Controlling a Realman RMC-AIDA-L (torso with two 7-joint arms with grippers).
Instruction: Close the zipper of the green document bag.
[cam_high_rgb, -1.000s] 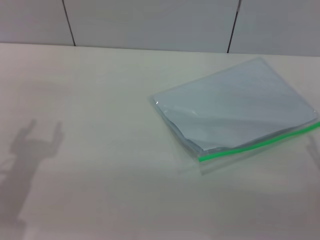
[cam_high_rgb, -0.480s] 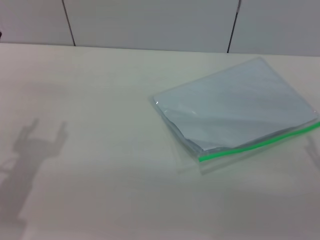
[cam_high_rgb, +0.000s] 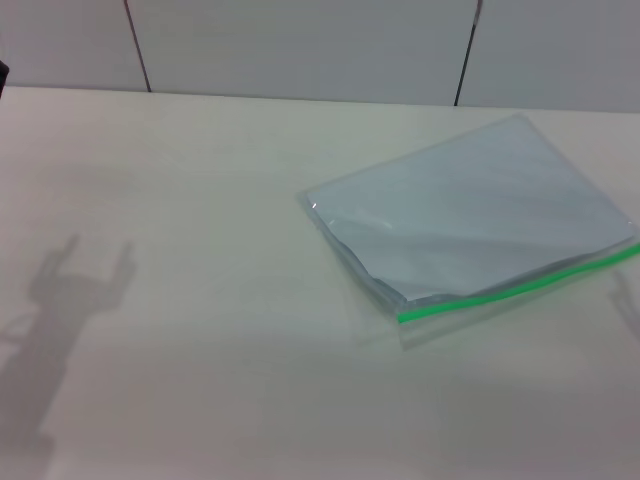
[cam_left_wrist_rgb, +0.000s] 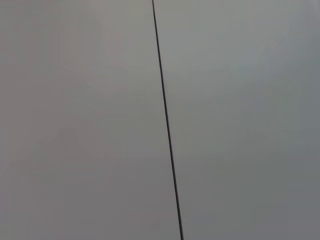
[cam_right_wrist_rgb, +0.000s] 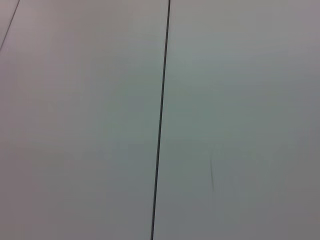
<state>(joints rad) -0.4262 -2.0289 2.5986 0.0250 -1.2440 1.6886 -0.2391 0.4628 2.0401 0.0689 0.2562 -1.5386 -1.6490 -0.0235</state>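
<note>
Zipper (cam_high_rgb: 515, 284) first: it runs as a thin bright green strip along the near long edge of the green document bag (cam_high_rgb: 470, 215), from a low end near the middle of the counter (cam_high_rgb: 200, 200) up toward the right border of the head view. No slider tab can be made out along it, so whether the strip is sealed cannot be told.

Neither hand shows directly in any view. The left hand is open, going by its two-pronged shadow (cam_high_rgb: 70, 290), which lies on the counter at the robot's left, well apart from the bag. The right hand is out of sight, so whether it is released or clenched cannot be told. A faint dark smudge (cam_high_rgb: 628, 295) sits at the right border just below the zipper's far end (too little of it shows to name it).

Both wrist views look at plain pale wall panels: the left wrist view shows one dark seam (cam_left_wrist_rgb: 167, 130) between two panels, and the right wrist view shows a similar seam (cam_right_wrist_rgb: 160, 130), with a second one cutting across a corner.

Moving outward, the bag lies flat on the pale counter at the robot's right, turned at an angle, with pale blue-grey sheets (cam_high_rgb: 480, 200) inside the clear plastic. Its far corner points toward the panelled wall (cam_high_rgb: 300, 45) behind the counter, whose dark seams run down to the counter's back edge.
</note>
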